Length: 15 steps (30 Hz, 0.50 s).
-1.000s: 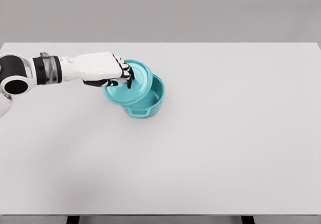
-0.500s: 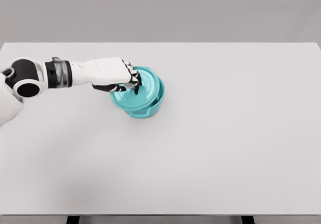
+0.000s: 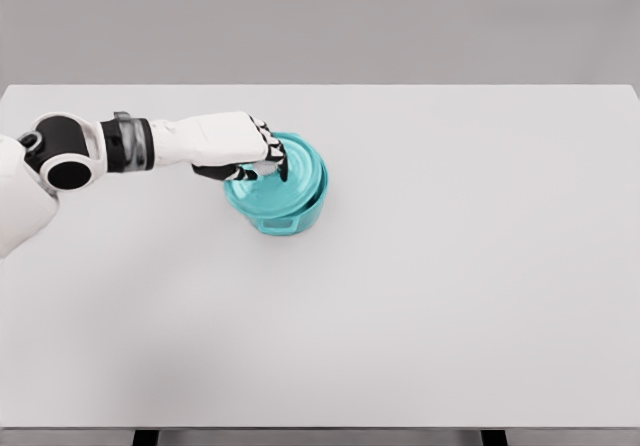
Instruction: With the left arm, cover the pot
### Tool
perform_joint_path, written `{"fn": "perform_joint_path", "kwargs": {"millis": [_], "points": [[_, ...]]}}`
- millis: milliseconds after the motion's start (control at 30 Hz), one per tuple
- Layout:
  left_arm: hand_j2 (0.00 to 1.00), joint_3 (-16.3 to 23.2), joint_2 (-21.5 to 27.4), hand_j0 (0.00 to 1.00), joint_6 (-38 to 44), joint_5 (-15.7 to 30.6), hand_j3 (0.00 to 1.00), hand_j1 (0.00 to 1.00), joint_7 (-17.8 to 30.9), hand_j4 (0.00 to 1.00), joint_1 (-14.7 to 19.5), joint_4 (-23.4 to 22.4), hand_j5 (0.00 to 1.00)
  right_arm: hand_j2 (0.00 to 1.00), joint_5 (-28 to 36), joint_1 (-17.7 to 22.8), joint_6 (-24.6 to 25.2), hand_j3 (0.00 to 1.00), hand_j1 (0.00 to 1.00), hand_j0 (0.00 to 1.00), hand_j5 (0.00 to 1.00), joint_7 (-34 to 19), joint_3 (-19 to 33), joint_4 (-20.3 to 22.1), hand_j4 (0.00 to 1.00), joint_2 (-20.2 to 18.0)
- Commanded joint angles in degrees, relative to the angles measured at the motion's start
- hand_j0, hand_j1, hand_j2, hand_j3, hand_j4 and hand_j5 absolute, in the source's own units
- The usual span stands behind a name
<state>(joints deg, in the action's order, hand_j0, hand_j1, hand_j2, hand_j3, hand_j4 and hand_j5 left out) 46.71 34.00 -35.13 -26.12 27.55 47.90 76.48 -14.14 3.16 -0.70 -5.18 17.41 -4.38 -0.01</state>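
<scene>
Left hand: the white five-finger left hand with black joints (image 3: 245, 149) is reached in from the picture's left; its fingers are curled down onto the middle of the lid, where the knob is hidden, so a grasp on the lid is read.
Lid: the round teal lid with a smooth, glossy top (image 3: 290, 173) is held over the pot's mouth, almost centred, tilted slightly; whether it is fully seated cannot be told.
Pot: the round teal pot with a small side handle facing the camera (image 3: 283, 221) is stood upright on the table, left of the middle and toward the far half.
Surface: the flat white matte table (image 3: 450, 286) is seen from edge to edge; dark legs are glimpsed under the near edge.
Room: a plain grey wall (image 3: 400, 21) is shown behind the table.
</scene>
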Motion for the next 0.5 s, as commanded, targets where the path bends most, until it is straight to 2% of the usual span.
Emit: {"fn": "perform_joint_path", "kwargs": {"millis": [0, 467], "points": [[0.61, 0.0, -1.0, 0.61, 0.1, 0.3, 0.61, 0.61, 0.0, 0.61, -0.1, -0.6, 0.61, 1.0, 0.0, 0.0, 0.0, 1.0, 1.0, 1.0, 1.0, 0.0, 0.0, 0.0, 1.0, 0.0], [0.62, 0.0, -1.0, 0.62, 0.1, 0.2, 0.62, 0.62, 0.0, 0.62, 0.4, -1.3, 0.62, 1.0, 0.1, 0.0, 0.0, 1.0, 1.0, 1.0, 1.0, 0.0, 0.0, 0.0, 1.0, 0.0]]}}
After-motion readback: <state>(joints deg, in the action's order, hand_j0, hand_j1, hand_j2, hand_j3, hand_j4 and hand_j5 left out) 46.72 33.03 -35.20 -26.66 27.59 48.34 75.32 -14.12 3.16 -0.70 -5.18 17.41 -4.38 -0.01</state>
